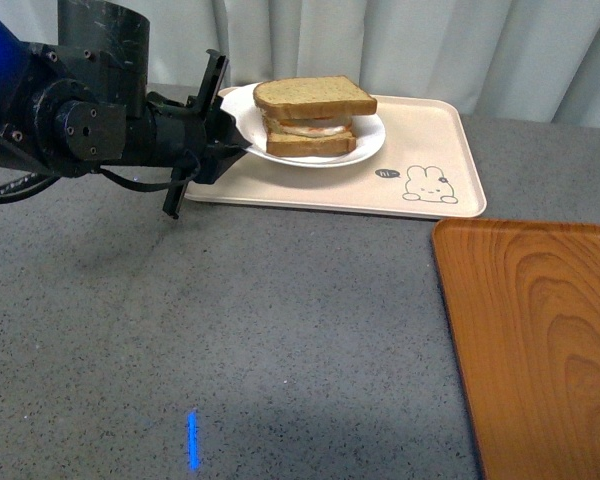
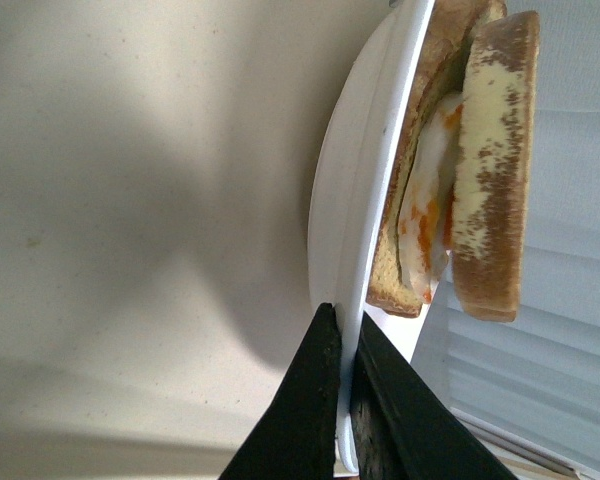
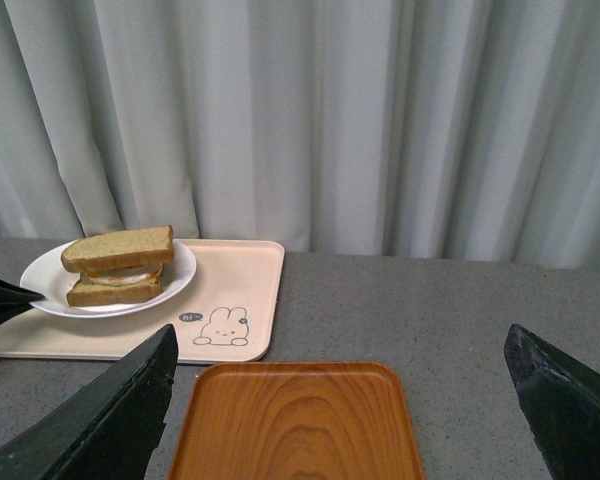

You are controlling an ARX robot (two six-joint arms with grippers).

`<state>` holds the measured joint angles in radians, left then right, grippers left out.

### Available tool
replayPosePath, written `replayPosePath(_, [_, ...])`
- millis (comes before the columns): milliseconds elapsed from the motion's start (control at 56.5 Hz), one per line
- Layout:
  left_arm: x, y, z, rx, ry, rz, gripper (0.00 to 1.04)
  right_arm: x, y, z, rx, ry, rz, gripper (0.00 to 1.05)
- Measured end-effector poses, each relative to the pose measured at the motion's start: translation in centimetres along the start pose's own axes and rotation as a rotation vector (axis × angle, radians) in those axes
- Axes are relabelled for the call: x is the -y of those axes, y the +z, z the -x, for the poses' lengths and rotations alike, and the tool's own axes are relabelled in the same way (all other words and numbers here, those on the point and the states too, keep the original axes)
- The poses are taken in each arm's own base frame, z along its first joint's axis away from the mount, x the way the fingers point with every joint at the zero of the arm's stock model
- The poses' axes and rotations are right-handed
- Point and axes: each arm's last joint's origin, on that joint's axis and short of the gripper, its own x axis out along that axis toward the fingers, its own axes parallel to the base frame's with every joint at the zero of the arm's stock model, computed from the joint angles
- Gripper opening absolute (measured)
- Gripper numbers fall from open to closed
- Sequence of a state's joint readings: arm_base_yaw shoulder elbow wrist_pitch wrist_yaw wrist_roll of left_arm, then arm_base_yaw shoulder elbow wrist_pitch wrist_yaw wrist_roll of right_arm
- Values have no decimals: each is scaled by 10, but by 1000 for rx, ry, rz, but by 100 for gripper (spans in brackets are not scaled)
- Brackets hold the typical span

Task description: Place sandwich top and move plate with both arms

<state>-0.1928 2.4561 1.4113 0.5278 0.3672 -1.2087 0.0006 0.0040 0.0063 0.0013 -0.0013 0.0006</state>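
On the left, your left gripper (image 1: 223, 128) has its jaws closed narrow on the near-left rim of the plate (image 1: 365, 148), and the left wrist view shows the thin white edge pinched between the two black fingers (image 2: 305, 400). This is the weak point: the rim is glossy and the hold sits on one side only, so if you lift or pull now the plate may tilt away from the jaws or slip out of them. The plate sits at the far-left part of the beige tray (image 1: 435, 180), and the sandwich top (image 1: 315, 95) already lies on the stack, above the egg (image 1: 310, 127) and the lower slice (image 1: 310, 145). It rests there loose and a little shifted from the slice under it, so a tilt or a quick start could slide it off. The raised edge of the beige tray stands in the way of dragging, so I think the plate must rise first. Further right, the orange wooden tray (image 1: 535, 340) lies on the grey surface (image 1: 230, 330), just beside the corner of the beige one. Your right gripper (image 3: 340, 420) has its jaws wide open and holds nothing, well apart from the plate; until it takes the opposite rim, the load is not balanced.
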Motion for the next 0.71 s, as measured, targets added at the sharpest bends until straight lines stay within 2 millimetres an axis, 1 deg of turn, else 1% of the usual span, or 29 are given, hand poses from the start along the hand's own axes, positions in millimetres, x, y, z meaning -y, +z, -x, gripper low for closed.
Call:
replayPosePath(18, [0, 0, 0, 0, 1, 1, 5, 0, 0, 0, 0, 0, 0, 96])
replayPosePath(35, [1, 0, -1, -3, 3, 1, 9, 0, 0, 0, 0, 0, 0, 96])
replayPosePath(71, [1, 1, -1, -4, 3, 0, 12, 0, 0, 0, 0, 0, 0, 96])
replayPosePath(159, [1, 0, -1, -11, 16, -4, 27, 0, 0, 0, 0, 0, 0, 96])
replayPosePath(212, [1, -1, 1, -14, 24, -7, 33, 0, 0, 0, 0, 0, 0, 96])
replayPosePath(230, [-1, -2, 2, -17, 30, -9, 37, 0, 0, 0, 0, 0, 0, 96])
replayPosePath(248, [-1, -2, 3, -17, 31, -10, 38, 0, 0, 0, 0, 0, 0, 96])
replayPosePath(265, [-2, -3, 6, -19, 37, -11, 43, 0, 0, 0, 0, 0, 0, 96])
replayPosePath(318, [-3, -5, 11, -21, 50, -12, 49, 0, 0, 0, 0, 0, 0, 96])
replayPosePath(336, [-4, -6, 16, -20, 57, -9, 53, 0, 0, 0, 0, 0, 0, 96])
replayPosePath(354, [-4, -6, 17, -20, 58, -8, 54, 0, 0, 0, 0, 0, 0, 96])
replayPosePath(371, [-4, -6, 26, -14, 69, -10, 61, 0, 0, 0, 0, 0, 0, 96])
replayPosePath(407, [-3, -7, 39, 1, 99, -19, 68, 0, 0, 0, 0, 0, 0, 96])
replayPosePath(442, [0, -8, 58, 22, 142, -34, 77, 0, 0, 0, 0, 0, 0, 96])
replayPosePath(460, [0, -8, 62, 31, 149, -40, 78, 0, 0, 0, 0, 0, 0, 96])
replayPosePath(477, [1, -8, 71, 51, 165, -56, 82, 0, 0, 0, 0, 0, 0, 96])
replayPosePath(495, [2, -8, 73, 55, 170, -61, 83, 0, 0, 0, 0, 0, 0, 96])
replayPosePath(513, [4, -8, 84, 78, 190, -82, 87, 0, 0, 0, 0, 0, 0, 96])
replayPosePath(531, [4, -9, 86, 82, 194, -87, 88, 0, 0, 0, 0, 0, 0, 96])
replayPosePath(566, [6, -11, 104, 118, 222, -129, 95, 0, 0, 0, 0, 0, 0, 96])
replayPosePath(584, [6, -11, 109, 126, 230, -139, 97, 0, 0, 0, 0, 0, 0, 96])
replayPosePath(601, [6, -12, 119, 142, 246, -165, 100, 0, 0, 0, 0, 0, 0, 96])
replayPosePath(619, [6, -13, 124, 146, 250, -168, 100, 0, 0, 0, 0, 0, 0, 96])
replayPosePath(654, [5, -19, 150, 184, 279, -215, 98, 0, 0, 0, 0, 0, 0, 96])
replayPosePath(672, [4, -22, 157, 195, 293, -241, 98, 0, 0, 0, 0, 0, 0, 96])
replayPosePath(690, [-1, -26, 163, 232, 306, -302, 96, 0, 0, 0, 0, 0, 0, 96])
replayPosePath(707, [-2, -28, 172, 308, 286, -364, 92, 0, 0, 0, 0, 0, 0, 96])
